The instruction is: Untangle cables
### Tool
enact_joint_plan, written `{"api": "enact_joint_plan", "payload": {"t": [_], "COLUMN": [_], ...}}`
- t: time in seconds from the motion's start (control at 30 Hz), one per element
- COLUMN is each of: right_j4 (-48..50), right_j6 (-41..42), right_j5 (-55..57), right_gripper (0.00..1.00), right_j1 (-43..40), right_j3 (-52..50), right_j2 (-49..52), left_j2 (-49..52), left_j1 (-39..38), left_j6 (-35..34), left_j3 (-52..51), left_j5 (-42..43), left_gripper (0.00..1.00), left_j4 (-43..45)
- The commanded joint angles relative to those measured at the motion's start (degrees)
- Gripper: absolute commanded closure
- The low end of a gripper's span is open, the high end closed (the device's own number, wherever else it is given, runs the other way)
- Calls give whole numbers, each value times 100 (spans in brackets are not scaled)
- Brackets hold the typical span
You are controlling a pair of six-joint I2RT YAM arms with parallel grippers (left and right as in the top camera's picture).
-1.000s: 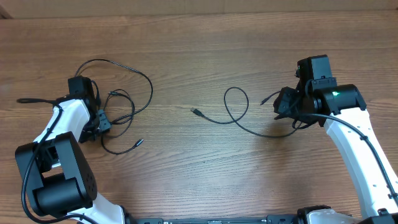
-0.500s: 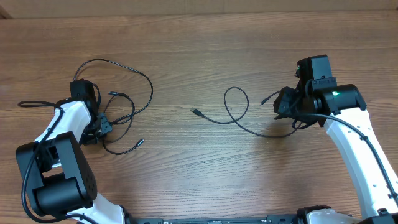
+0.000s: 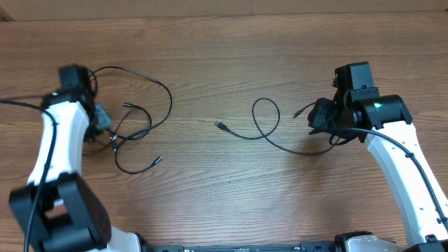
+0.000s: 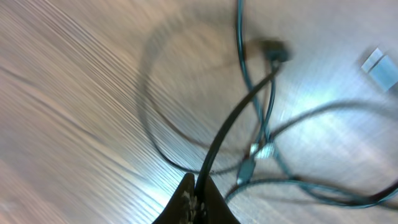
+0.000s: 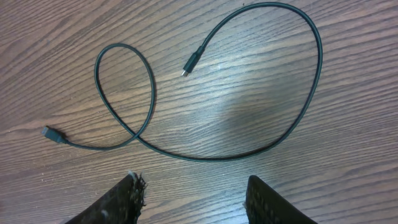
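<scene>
A tangle of thin black cables (image 3: 143, 115) lies at the left in loose crossing loops with small plugs at the ends. My left gripper (image 3: 102, 120) is at the tangle's left edge. In the left wrist view the left gripper (image 4: 199, 190) is shut on one cable (image 4: 233, 118), which rises from the jaws over other strands and plugs (image 4: 261, 150); that view is blurred. A separate single cable (image 3: 269, 136) lies at centre right in one loop. My right gripper (image 3: 320, 119) is open above its right end. In the right wrist view the right gripper (image 5: 196, 205) is empty, the cable (image 5: 217, 155) just ahead.
The wooden table (image 3: 224, 49) runs to a far edge at the top. A small white tag (image 4: 379, 62) lies near the tangle in the left wrist view. Thicker black arm cables run along both white arms (image 3: 399, 175).
My left arm has lifted a little with its gripper shut on a cable, and the tangle's left strands have shifted with it. The right arm and the single cable have not moved.
</scene>
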Motion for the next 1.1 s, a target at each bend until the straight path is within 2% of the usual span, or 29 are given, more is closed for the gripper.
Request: {"api": "enact_joint_plan", "payload": {"t": [0.0,0.13,0.27,0.33,0.43,0.47,0.5,0.57,0.6,0.93,1.07], "right_j4": [13,13,17,17,20,17,17,15,15,35,31], "right_j6": [-39,-39,-37,-37,-37,-37,-37,-37,-37,-33,-35], "right_j5": [55,138,136,136,136,133,133,133,133,131,131], "right_gripper": [49,48,48,48,48,48,48,48,48,48,48], "right_j1": [-11,-11,-11,-11,-11,-11,-11,-11,-11,-11,-11], "right_j3": [98,98,98,98,98,98,98,98,98,98,98], "right_j2": [7,7,7,7,7,7,7,7,7,7,7], "left_j2": [-634,-870,-929,-874,-732,-649,-605,-474,-400,-61,-17], "left_j1": [289,881,1672,2020,2446,2555,2592,2629,2629,2061,1491], "left_j6": [-125,-127,-463,-826,-940,-940,-940,-942,-940,-800,-603], "left_j3": [763,1292,1423,1419,1412,1410,1410,1408,1408,1349,1346], "left_j5": [-1014,-1589,-1641,-1434,-721,-448,-363,-155,-48,1161,1161], "left_gripper": [96,96,96,95,92,84,71,35,25,26,25], "left_j4": [-83,-140,-184,-323,-444,-494,-525,-601,-645,-863,-756]}}
